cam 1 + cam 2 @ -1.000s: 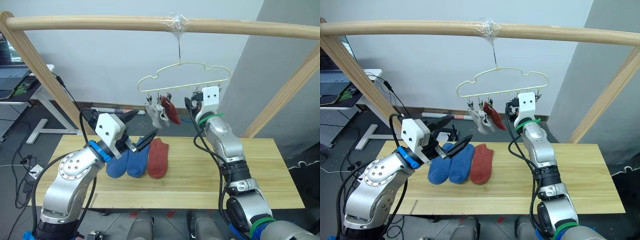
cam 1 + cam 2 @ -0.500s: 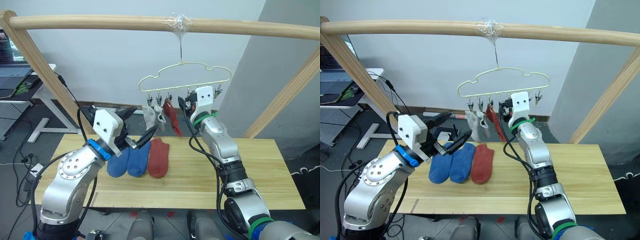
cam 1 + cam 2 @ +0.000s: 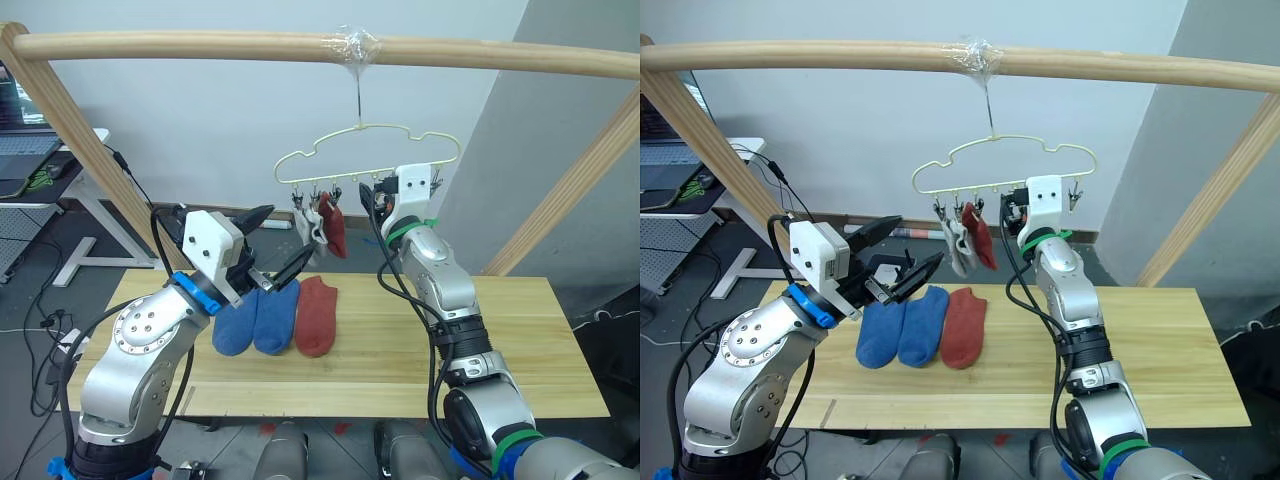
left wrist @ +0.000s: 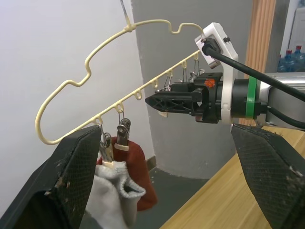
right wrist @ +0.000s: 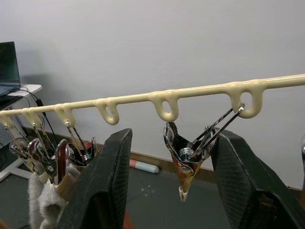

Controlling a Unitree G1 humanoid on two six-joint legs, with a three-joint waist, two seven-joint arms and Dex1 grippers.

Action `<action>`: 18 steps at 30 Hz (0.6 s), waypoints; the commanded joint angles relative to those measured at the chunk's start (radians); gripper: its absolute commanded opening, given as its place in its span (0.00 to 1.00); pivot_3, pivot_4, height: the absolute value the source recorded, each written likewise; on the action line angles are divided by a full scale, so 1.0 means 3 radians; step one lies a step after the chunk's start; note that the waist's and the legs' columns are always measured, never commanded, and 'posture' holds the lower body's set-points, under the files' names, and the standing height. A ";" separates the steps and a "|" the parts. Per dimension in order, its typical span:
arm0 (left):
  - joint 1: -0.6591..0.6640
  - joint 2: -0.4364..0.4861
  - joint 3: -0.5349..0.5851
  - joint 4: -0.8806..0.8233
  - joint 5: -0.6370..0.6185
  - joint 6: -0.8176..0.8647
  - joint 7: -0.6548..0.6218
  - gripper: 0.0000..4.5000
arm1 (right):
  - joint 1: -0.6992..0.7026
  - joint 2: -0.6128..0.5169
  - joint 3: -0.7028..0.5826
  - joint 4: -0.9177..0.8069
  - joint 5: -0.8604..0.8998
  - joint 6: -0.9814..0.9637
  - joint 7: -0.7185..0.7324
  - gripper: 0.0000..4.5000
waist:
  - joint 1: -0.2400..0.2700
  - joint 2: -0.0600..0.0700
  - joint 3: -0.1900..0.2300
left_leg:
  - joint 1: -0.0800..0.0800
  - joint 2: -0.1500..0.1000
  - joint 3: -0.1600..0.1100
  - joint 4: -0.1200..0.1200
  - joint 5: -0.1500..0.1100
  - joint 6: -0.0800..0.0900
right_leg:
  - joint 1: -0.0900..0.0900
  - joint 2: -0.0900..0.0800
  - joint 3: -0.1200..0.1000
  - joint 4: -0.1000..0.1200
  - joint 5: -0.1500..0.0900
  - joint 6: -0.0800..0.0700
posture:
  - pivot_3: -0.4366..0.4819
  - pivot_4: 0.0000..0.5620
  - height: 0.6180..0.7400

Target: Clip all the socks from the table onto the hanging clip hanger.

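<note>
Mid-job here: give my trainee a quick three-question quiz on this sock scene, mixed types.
1. How many socks lie on the table?
2. True or false: a blue sock already hangs on the hanger.
3. Which pincer is up at the hanger's clips? A) left B) right

Key:
1. Three: two blue socks and one red sock.
2. False: grey socks and a red one hang there.
3. B: the right pincer; the left pincer hangs open over the table.

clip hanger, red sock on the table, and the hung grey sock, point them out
clip hanger (image 3: 368, 128), left eye view, top wire below the hook
red sock (image 3: 317, 318), left eye view, mid fabric
grey sock (image 4: 112, 191), left wrist view, body below its clip
</note>
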 commanded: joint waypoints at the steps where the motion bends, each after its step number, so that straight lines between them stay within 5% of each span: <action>1: -0.0045 -0.0004 0.0045 -0.0148 -0.0047 -0.0014 0.0015 1.00 | -0.0066 0.0022 -0.0023 -0.0063 0.0036 -0.0092 -0.0010 0.56 | 0.0000 0.0000 0.0000 | 0.0000 0.0000 0.0000 0.0000 0.0000 0.0000 | 0.0000 0.0000 0.0000 0.0000 0.0000 0.0000 | 0.70 0.22 1.00; 18: -0.0027 -0.0015 0.0028 -0.0197 -0.0046 0.0007 0.0045 1.00 | -0.0111 0.0005 -0.0072 0.0032 0.0000 -0.0103 -0.0180 0.56 | 0.0000 0.0000 0.0000 | 0.0000 0.0000 0.0000 0.0000 0.0000 0.0000 | 0.0000 0.0000 0.0000 0.0000 0.0000 -0.0001 | 0.70 0.23 1.00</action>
